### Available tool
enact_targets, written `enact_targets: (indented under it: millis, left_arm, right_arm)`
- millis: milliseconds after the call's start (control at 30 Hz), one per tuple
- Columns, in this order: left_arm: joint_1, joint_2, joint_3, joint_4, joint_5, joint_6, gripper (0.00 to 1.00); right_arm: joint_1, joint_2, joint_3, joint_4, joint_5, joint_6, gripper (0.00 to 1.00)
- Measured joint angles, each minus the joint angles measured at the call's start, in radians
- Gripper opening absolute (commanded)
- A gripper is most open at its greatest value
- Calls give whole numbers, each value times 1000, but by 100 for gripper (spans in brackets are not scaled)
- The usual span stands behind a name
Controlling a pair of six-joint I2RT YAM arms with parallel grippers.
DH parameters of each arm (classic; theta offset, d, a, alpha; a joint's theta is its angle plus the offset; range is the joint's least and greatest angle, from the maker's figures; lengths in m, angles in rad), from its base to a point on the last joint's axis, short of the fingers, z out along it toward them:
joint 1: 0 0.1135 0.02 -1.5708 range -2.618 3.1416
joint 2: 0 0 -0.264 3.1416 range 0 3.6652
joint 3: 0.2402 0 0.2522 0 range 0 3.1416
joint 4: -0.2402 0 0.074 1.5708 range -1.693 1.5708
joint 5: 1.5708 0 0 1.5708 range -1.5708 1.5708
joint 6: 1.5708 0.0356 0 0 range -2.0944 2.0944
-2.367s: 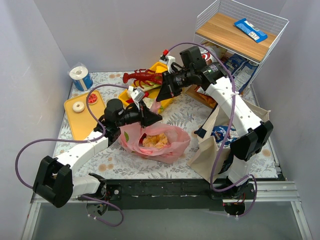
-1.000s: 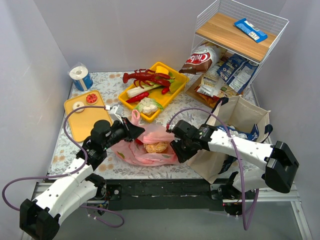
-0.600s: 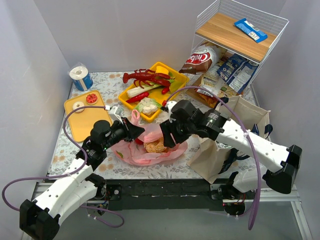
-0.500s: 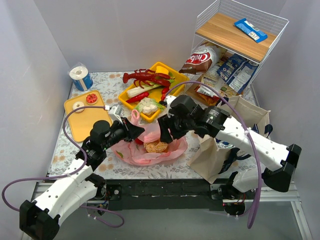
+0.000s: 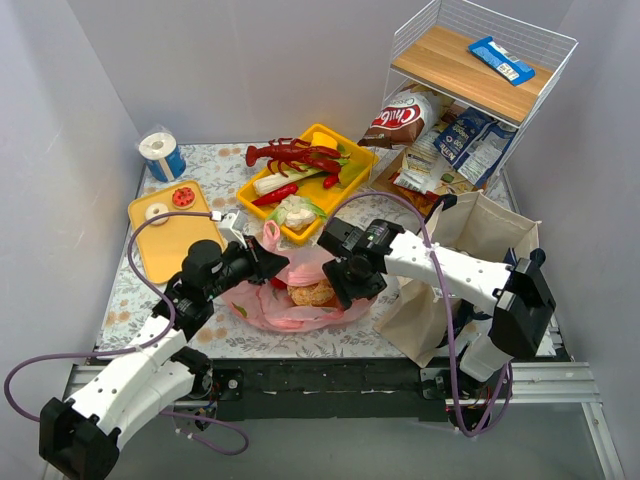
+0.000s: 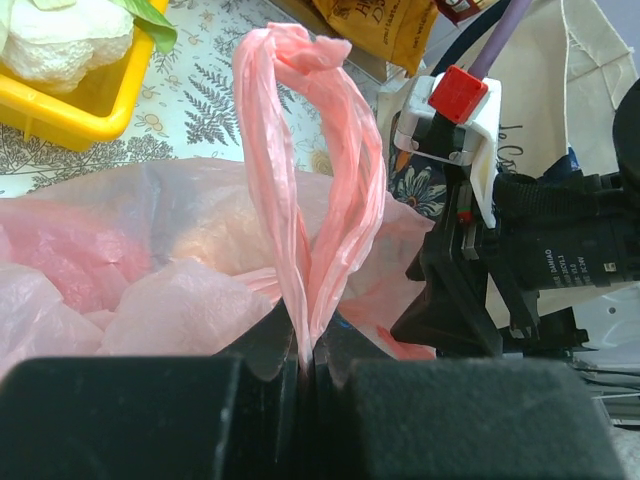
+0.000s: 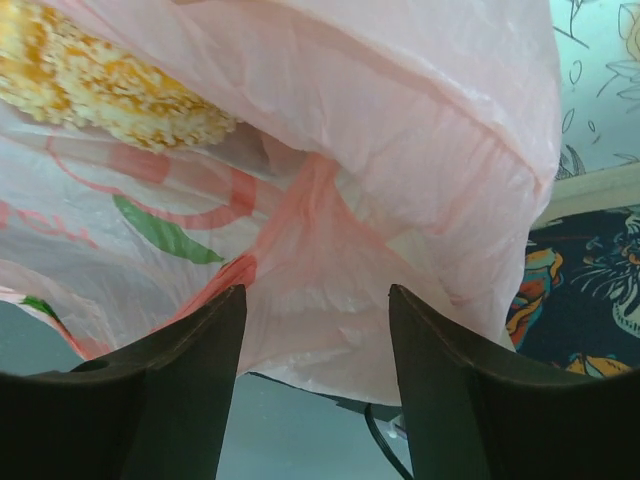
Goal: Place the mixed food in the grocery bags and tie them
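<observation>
The thin pink grocery bag (image 5: 262, 305) lies slumped on the table in front of both arms, with orange toy bread (image 5: 312, 294) showing through it. My left gripper (image 5: 272, 262) is shut on the bag's twisted loop handle (image 6: 305, 150), which stands up from the closed jaws (image 6: 308, 365). My right gripper (image 5: 352, 287) is at the bag's right side, low over the table. Its fingers (image 7: 315, 295) are open, with pink film (image 7: 400, 150) bulging just ahead of them and the bread (image 7: 110, 90) above left. The beige tote (image 5: 470, 235) stands open at the right.
A yellow tray (image 5: 345, 140) holds a red lobster (image 5: 290, 153) and toy vegetables behind the bag. An orange tray (image 5: 165, 245) lies at the left, with a paper roll (image 5: 161, 154) behind it. A wire rack (image 5: 480, 70) with snack packets (image 5: 440, 145) stands at the back right.
The right arm came down to the bag's right side, its jaws opening wider. The left gripper has kept its hold on the handle, moving lower and to the left.
</observation>
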Motion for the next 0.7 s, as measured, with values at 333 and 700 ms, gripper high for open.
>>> enact_targets:
  millis: [333, 700]
  left_arm:
    - [0, 34, 0, -1, 1, 20, 0]
    - [0, 37, 4, -16, -5, 30, 0]
  right_arm:
    - [-1, 16, -128, 74, -35, -9, 44]
    - [-2, 0, -88, 129, -25, -51, 4]
